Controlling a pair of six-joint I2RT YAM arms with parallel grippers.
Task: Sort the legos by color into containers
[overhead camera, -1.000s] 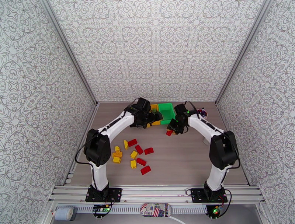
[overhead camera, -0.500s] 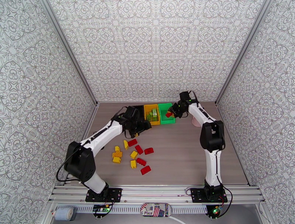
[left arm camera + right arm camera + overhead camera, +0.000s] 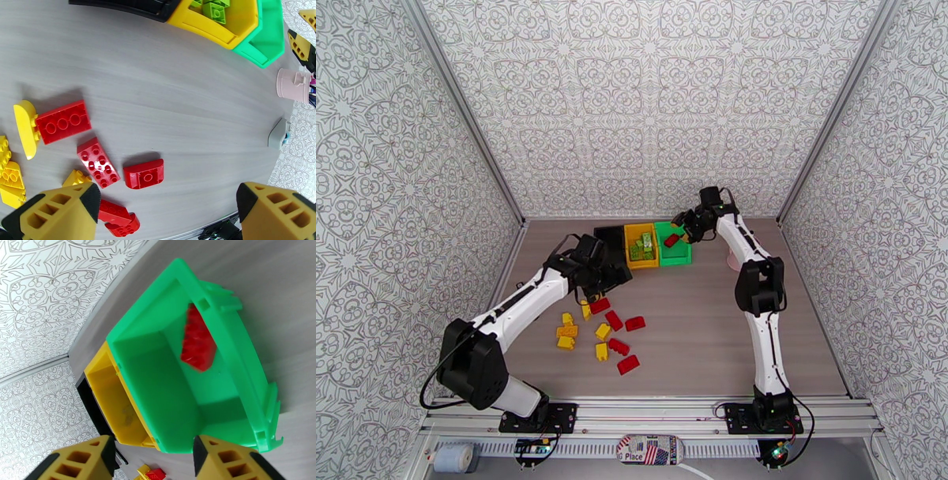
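Note:
My right gripper (image 3: 685, 224) (image 3: 150, 463) hovers open over the green bin (image 3: 676, 259) (image 3: 158, 398). A red brick (image 3: 672, 239) (image 3: 197, 343) shows blurred inside that bin, free of the fingers. The yellow bin (image 3: 641, 228) (image 3: 205, 29) holds light green bricks (image 3: 640, 249) (image 3: 213, 10), and the black bin (image 3: 610, 236) (image 3: 130, 7) stands to its left. My left gripper (image 3: 605, 279) (image 3: 168, 215) is open and empty above the loose pile. The pile's red bricks (image 3: 614, 320) (image 3: 63, 122) and yellow bricks (image 3: 567, 331) (image 3: 25, 126) lie on the table.
A pink cup (image 3: 732, 260) (image 3: 293, 83) stands right of the green bin, partly behind my right arm. A small grey object (image 3: 278, 134) lies near the right wall. Patterned walls close in the table on three sides.
My right gripper carried the red brick from the table up over the green bin and let go of it. My left gripper drew back from the yellow bin toward the loose pile.

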